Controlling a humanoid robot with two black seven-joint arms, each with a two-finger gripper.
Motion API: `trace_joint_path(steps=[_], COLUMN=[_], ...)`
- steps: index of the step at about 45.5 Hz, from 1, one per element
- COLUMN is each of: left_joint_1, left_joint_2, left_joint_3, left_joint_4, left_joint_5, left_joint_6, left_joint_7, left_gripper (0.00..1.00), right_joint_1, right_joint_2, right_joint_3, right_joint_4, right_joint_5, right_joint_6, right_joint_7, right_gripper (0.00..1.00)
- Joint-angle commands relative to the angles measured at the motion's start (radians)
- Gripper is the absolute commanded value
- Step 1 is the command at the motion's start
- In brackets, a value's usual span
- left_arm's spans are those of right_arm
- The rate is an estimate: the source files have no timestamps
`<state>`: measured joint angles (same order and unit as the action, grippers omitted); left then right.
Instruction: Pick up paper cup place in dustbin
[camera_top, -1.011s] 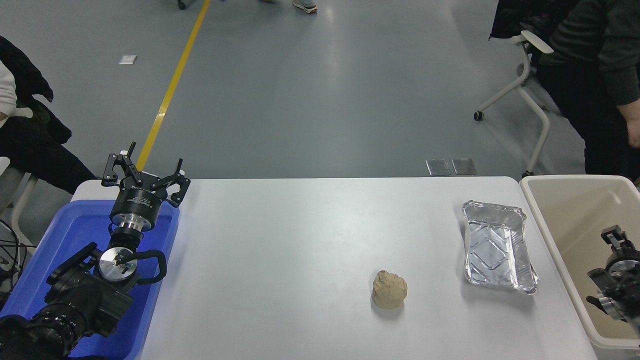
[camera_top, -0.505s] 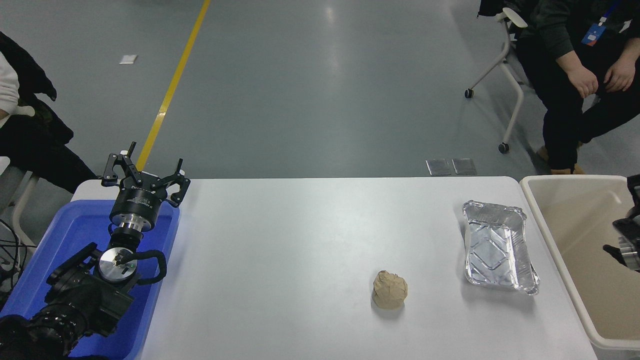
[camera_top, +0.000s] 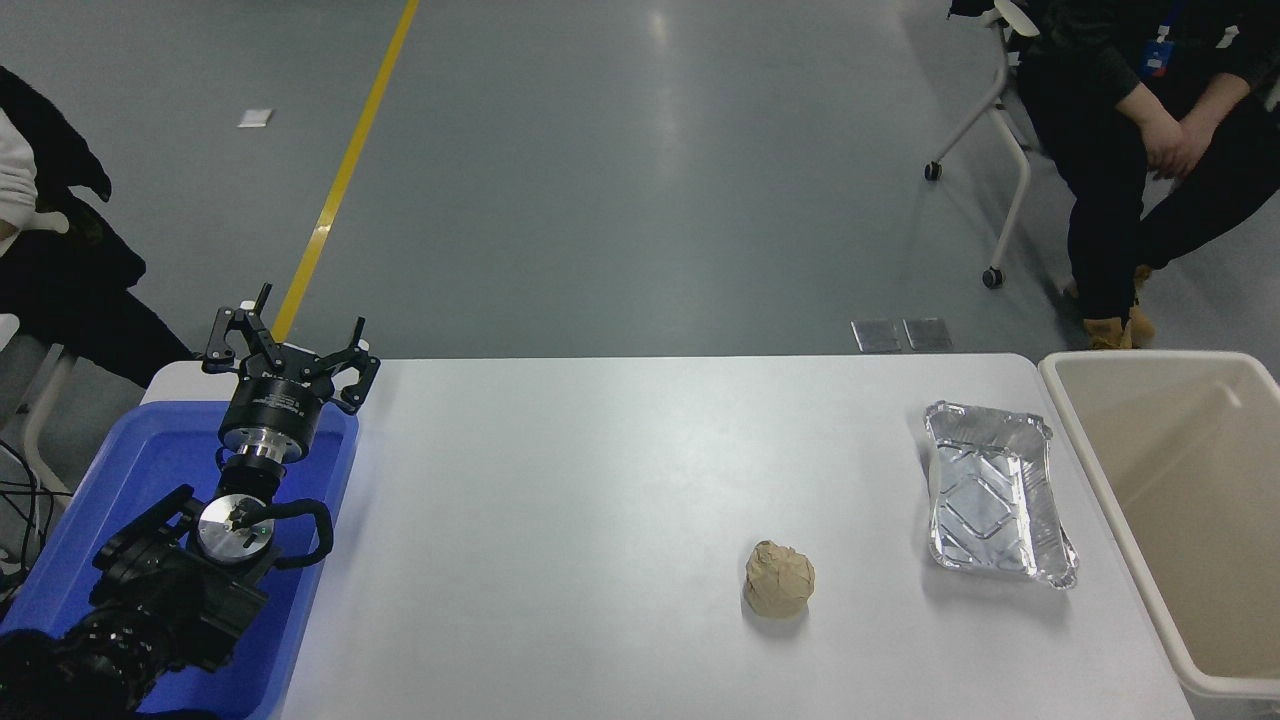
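The beige dustbin (camera_top: 1120, 470) stands at the table's right end, its inside bare where it shows. No paper cup shows anywhere in view. My left gripper (camera_top: 290, 345) is parked at the lower left over the blue tray, its fingers spread open and empty. My right arm and gripper are out of view.
A crumpled brown paper ball (camera_top: 779, 579) lies on the white table (camera_top: 600, 480). A shiny foil tray (camera_top: 995, 492) sits left of the dustbin. A blue plastic tray (camera_top: 150, 470) is at the left end. A person sits on a chair (camera_top: 1000, 150) at the far right.
My right gripper rose from inside the dustbin and left the picture at the right edge. The person at the far right rolled the chair back.
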<state>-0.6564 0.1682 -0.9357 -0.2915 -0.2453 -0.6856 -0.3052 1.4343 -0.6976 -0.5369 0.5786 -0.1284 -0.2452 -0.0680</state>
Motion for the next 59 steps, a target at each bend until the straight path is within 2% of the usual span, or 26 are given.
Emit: trace_joint_path(steps=[1,9,21,47,59], left_joint_1=[0.0,0.0,0.0,0.0,0.0], left_joint_2=[0.001,0.001,-0.001,0.001,0.001], left_joint_3=[0.0,0.0,0.0,0.0,0.0], left_joint_4=[0.0,0.0,0.0,0.0,0.0], left_joint_5=[0.0,0.0,0.0,0.0,0.0], left_joint_6=[0.0,0.0,0.0,0.0,0.0], left_joint_7=[0.0,0.0,0.0,0.0,0.0], left_gripper=[0.99,0.99,0.99,0.99,0.99], right_joint_1=[0.238,0.317,0.546,0.79,0.853], right_joint_2=[-0.002,0.013,0.096,0.216,0.254], right_joint_3=[-0.163,-0.189,-0.477,-0.624,-0.624], right_joint_4=[0.138,0.172,0.329,0.61,0.741], right_joint_5=[-0.004,-0.011,-0.022,-0.022,-0.022], right_joint_6=[0.147,0.289,0.515,1.024,1.031], right_joint_7=[-0.004,-0.006,-0.004,-0.006,-0.006], right_gripper=[1.0,1.0,1.0,1.0,1.0])
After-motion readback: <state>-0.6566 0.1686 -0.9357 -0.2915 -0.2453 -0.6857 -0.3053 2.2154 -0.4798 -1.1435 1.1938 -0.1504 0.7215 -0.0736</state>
